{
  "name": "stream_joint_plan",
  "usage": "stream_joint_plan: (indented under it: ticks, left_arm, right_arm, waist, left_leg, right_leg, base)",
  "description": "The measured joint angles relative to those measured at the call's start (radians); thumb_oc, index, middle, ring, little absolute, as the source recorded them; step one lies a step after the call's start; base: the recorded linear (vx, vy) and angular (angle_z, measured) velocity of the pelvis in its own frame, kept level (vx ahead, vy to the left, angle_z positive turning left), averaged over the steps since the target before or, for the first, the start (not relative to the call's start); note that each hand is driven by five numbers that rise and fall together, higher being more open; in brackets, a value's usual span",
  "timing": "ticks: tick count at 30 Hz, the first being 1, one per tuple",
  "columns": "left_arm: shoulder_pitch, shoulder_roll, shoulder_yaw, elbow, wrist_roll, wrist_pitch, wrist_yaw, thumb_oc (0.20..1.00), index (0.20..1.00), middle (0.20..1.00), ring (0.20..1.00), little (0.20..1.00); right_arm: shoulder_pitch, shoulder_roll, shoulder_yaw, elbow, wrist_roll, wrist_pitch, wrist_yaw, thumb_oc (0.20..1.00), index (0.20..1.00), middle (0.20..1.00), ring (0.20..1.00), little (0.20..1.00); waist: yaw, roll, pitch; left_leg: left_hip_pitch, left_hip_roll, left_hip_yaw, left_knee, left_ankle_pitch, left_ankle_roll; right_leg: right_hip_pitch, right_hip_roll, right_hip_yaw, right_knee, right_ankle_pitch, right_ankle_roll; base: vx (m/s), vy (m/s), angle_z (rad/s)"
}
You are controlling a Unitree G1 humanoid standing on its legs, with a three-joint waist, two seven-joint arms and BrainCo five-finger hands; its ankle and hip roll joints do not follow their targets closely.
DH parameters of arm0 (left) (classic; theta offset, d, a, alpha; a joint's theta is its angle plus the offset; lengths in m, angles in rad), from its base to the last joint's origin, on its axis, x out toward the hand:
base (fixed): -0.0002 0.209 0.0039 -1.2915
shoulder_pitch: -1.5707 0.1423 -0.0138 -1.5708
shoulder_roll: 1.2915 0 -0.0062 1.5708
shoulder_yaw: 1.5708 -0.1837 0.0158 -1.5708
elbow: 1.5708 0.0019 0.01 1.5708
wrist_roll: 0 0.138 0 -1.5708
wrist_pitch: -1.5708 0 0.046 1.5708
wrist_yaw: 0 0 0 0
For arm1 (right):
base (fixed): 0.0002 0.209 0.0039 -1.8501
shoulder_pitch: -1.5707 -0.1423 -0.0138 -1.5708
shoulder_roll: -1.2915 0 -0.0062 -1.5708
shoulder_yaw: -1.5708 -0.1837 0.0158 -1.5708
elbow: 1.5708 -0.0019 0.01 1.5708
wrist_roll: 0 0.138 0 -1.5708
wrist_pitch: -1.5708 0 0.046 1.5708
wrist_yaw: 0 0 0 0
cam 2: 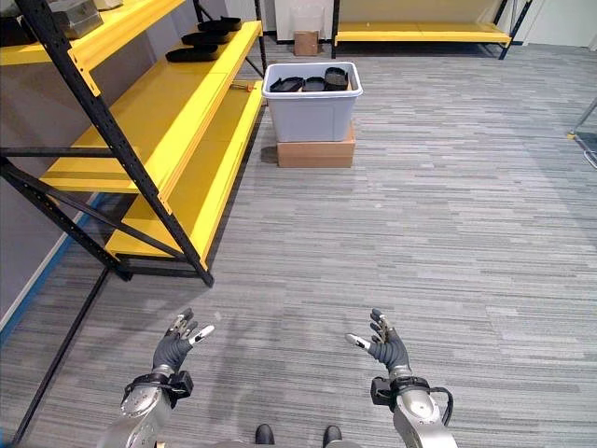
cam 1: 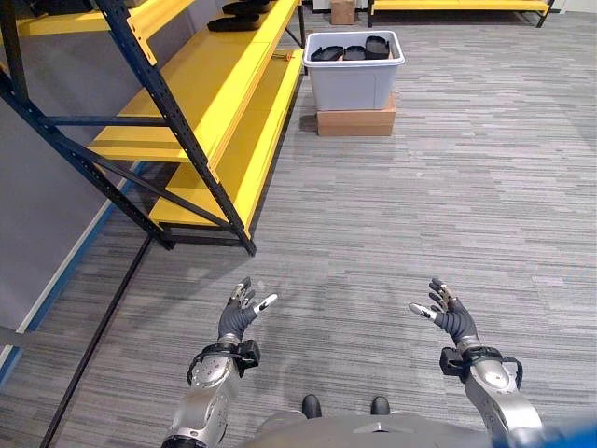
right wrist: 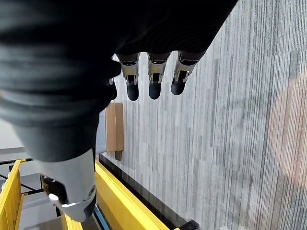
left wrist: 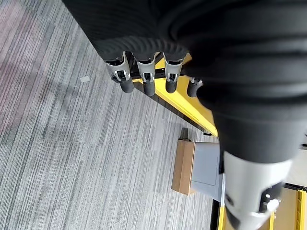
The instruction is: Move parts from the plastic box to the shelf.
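Left hand [cam 1: 239, 317] is held low over the grey carpet [cam 1: 420, 215], fingers relaxed and spread, nothing carried. Right hand [cam 1: 450, 315] is held at about the same height, well apart from the left, fingers likewise loose and empty (the wrist views agree: fingers [left wrist: 146, 76] straight on the left, fingers [right wrist: 153, 79] straight on the right, floor, shelf and boxes past them).

Further out, on the robot's left, a blue-framed shelf [cam 1: 201, 89] with yellow boards is seen running away from the robot. Its lower boards nearest the robot are bare. Several black parts [cam 2: 201, 42] are laid on a yellow board at the far end of the shelf; their exact shape cannot be made out at this range, possibly flat trays.

Just beside the shelf's far end, the plastic box [cam 1: 354, 79] is set on a flat cardboard box [cam 1: 356, 121] on the floor. More black pieces [cam 1: 354, 50] are seen inside it, up to the rim.

Beyond that, a second yellow shelf [cam 2: 420, 33] is seen along the far wall, with a small cardboard carton [cam 2: 305, 42] on the floor near it.
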Motion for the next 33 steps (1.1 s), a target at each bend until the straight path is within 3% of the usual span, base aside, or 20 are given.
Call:
stream_joint_plan:
  ticks: [26, 30, 32, 33]
  left_arm:
    - [-0.001, -0.001, -0.001, 0.000, -0.002, 0.002, 0.000, 1.000, 1.000, 1.000, 1.000, 1.000]
    - [-0.044, 0.004, 0.000, 0.000, -0.010, 0.002, 0.001, 1.000, 1.000, 1.000, 1.000, 1.000]
    - [-0.040, 0.004, 0.001, 0.000, -0.031, 0.002, 0.001, 1.000, 1.000, 1.000, 1.000, 1.000]
    - [-0.040, 0.004, 0.013, 0.001, -0.033, 0.002, 0.001, 1.000, 1.000, 1.000, 1.000, 1.000]
  right_arm:
    - [-0.001, -0.003, -0.003, 0.000, 0.001, 0.000, -0.004, 1.000, 1.000, 1.000, 1.000, 1.000]
    - [-0.027, -0.003, -0.003, 0.000, 0.012, 0.000, -0.006, 1.000, 1.000, 1.000, 1.000, 1.000]
    - [-0.031, -0.002, -0.006, 0.000, 0.021, -0.002, -0.008, 1.000, 1.000, 1.000, 1.000, 1.000]
    - [-0.032, 0.000, -0.006, 0.000, 0.022, -0.002, -0.008, 1.000, 1.000, 1.000, 1.000, 1.000]
  waist:
    - [-0.004, 0.029, 0.006]
    - [-0.002, 0.002, 0.046]
    - [-0.001, -0.004, 0.056]
    - [0.005, -0.027, 0.082]
  left_leg:
    - [-0.016, 0.000, -0.010, 0.014, 0.001, -0.003]
    - [-0.100, 0.006, -0.046, 0.129, -0.001, -0.025]
    - [-0.109, 0.020, -0.059, 0.166, -0.010, -0.052]
    - [-0.142, 0.026, -0.064, 0.255, -0.008, -0.076]
  right_leg:
    - [-0.005, 0.001, -0.004, 0.005, -0.003, 0.003]
    - [-0.039, -0.002, -0.011, 0.028, -0.006, -0.010]
    - [-0.037, 0.009, -0.012, 0.031, -0.016, -0.027]
    - [-0.040, 0.010, -0.010, 0.053, -0.029, -0.046]
  base:
    - [-0.01, -0.029, 0.01]
    - [-0.01, -0.179, 0.10]
    - [0.00, -0.267, 0.01]
    - [-0.01, -0.234, 0.12]
